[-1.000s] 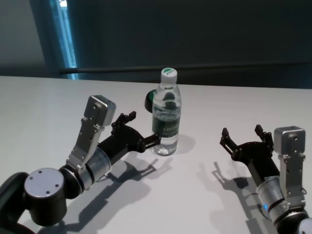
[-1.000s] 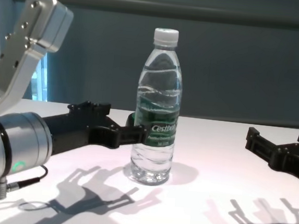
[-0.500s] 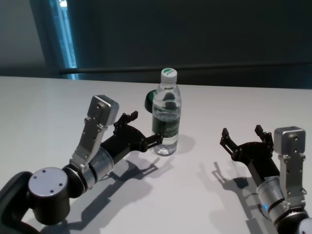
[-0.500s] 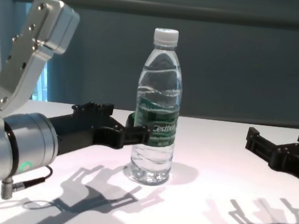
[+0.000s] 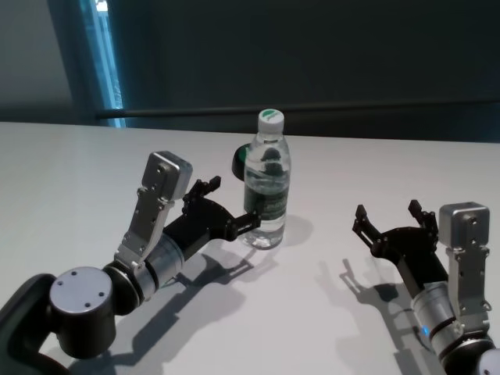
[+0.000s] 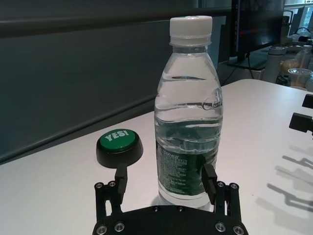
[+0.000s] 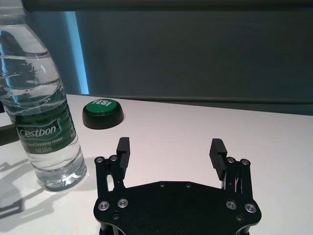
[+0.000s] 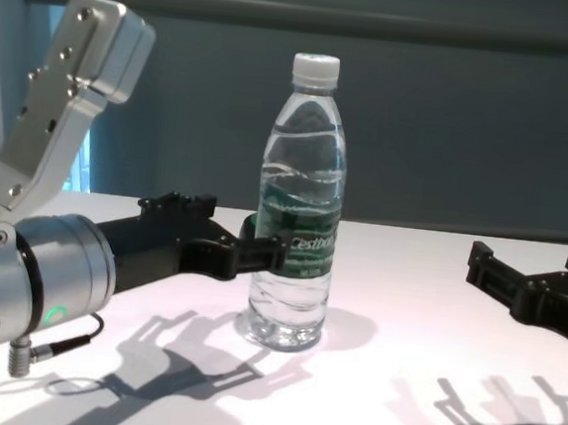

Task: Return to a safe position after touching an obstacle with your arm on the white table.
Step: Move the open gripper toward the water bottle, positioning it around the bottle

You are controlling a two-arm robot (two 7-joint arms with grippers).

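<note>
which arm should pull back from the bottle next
Left. The left gripper, open, has a fingertip at the bottle; the right gripper rests open, well clear of it.

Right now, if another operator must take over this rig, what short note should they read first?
Left gripper: open, low over the white table, beside the Cestbon water bottle at label height; one fingertip looks to be against the label.
Right gripper: open, empty, parked low on the right, well apart from the bottle.
Bottle: upright, capped, near the table's middle. A green YES button sits just behind it.
Done: the arm has reached the obstacle.
Left: draw the left arm straight back, away from the bottle without tipping it, to a safe position.
</note>
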